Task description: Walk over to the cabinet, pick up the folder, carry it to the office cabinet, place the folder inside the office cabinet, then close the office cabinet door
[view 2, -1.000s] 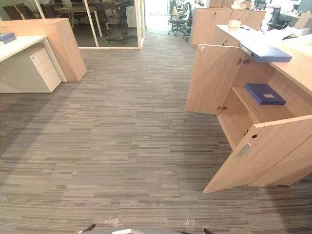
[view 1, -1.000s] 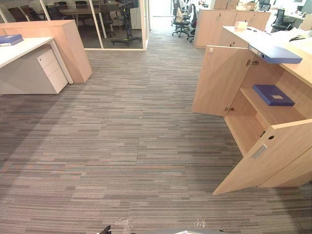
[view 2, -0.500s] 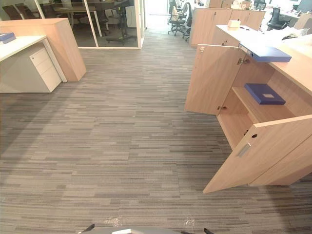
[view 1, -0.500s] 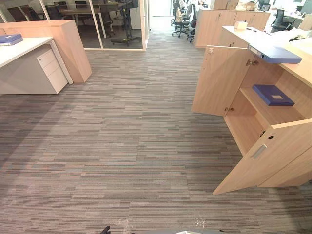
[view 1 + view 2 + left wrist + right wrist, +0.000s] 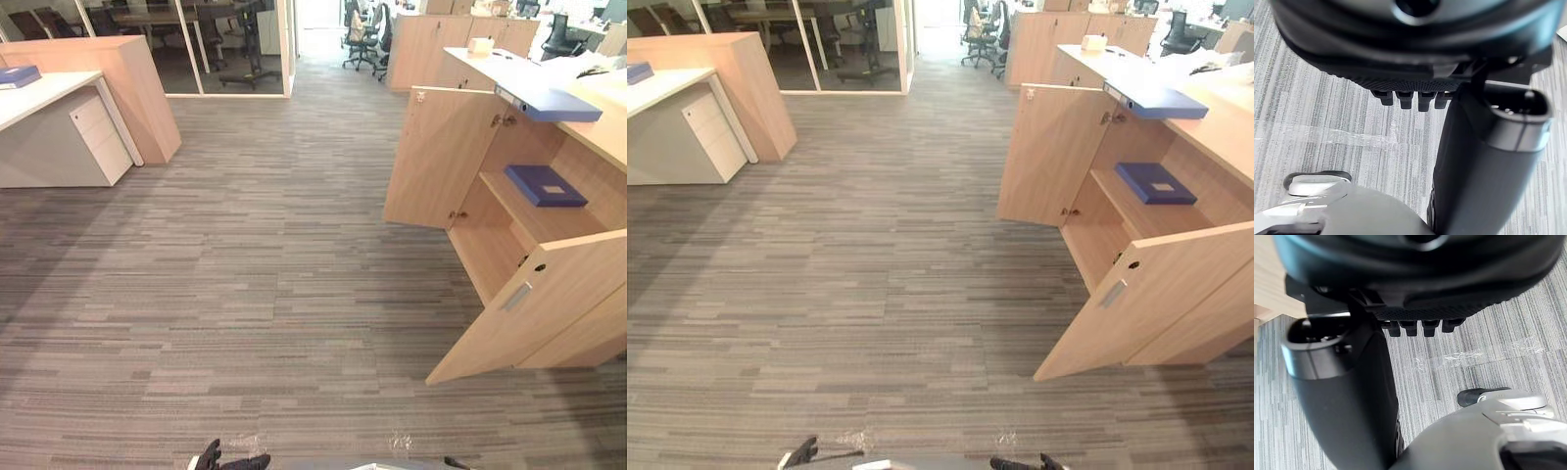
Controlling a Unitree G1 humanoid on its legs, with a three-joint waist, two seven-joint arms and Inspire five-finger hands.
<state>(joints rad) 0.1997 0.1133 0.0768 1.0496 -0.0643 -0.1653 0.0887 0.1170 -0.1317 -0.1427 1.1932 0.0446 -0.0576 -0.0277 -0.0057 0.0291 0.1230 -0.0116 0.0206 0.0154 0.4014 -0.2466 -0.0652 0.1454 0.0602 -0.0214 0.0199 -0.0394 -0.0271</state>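
Your left hand [image 5: 1488, 161] and right hand [image 5: 1347, 406] hang relaxed, empty. A flat blue folder [image 5: 546, 185] lies inside the open wooden cabinet [image 5: 441, 157].

1. Shelf folder [image 5: 1155, 182], blue, inside the open cabinet [image 5: 1050, 157], well ahead and to the right of the right hand [image 5: 1425, 308]: pale label [image 5: 1162, 186] on the cover, print too small to read.
2. Top folder [image 5: 1161, 101], farther from that hand: nothing legible.
3. Elsewhere: no readable text, numbers or signs.
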